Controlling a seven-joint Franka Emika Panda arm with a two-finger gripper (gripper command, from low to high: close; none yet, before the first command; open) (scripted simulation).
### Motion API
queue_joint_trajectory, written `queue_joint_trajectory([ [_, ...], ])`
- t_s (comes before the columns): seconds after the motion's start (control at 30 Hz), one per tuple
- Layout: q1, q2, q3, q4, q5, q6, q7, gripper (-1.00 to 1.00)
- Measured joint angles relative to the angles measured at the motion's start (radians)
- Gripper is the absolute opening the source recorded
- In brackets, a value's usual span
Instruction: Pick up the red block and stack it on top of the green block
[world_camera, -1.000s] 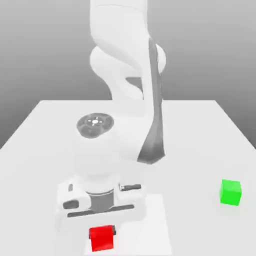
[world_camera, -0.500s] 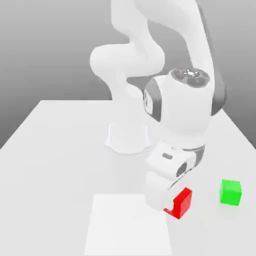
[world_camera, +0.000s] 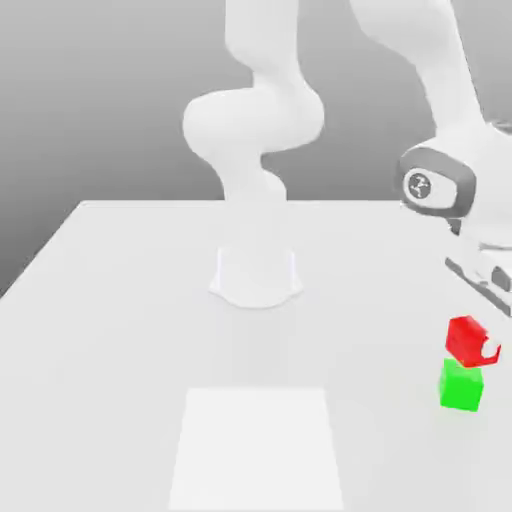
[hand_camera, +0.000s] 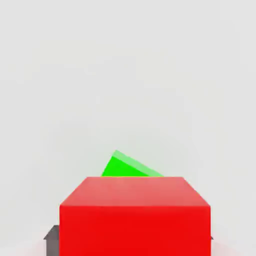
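- Held a little above the green block (world_camera: 460, 387), the red block (world_camera: 466, 338) is at the exterior view's right, near the front of the white table (world_camera: 120, 330); the two cubes do not touch, the red one turned slightly against the green one below it.
- The gripper (world_camera: 484, 345) hangs over the pair from the right edge of the exterior view, a pale fingertip showing just beside the red block's right face.
- The jaws press on the red block.
- In the hand view the red block (hand_camera: 134, 215) lies close under the camera, and a corner of the green block (hand_camera: 127, 166) peeks out past its far edge.
- The arm's white base (world_camera: 256, 272) stands mid-table, well apart from the blocks.
- A lighter square patch (world_camera: 257, 447) marks the table's near side, left of the blocks.
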Motion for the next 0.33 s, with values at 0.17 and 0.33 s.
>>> queue_joint_trajectory([
  [0.17, 0.005, 0.017, -0.008, 0.001, -0.012, 0.017, 0.009, 1.00],
  [0.33, -0.005, -0.115, 0.023, -0.006, 0.081, -0.103, -0.059, 1.00],
])
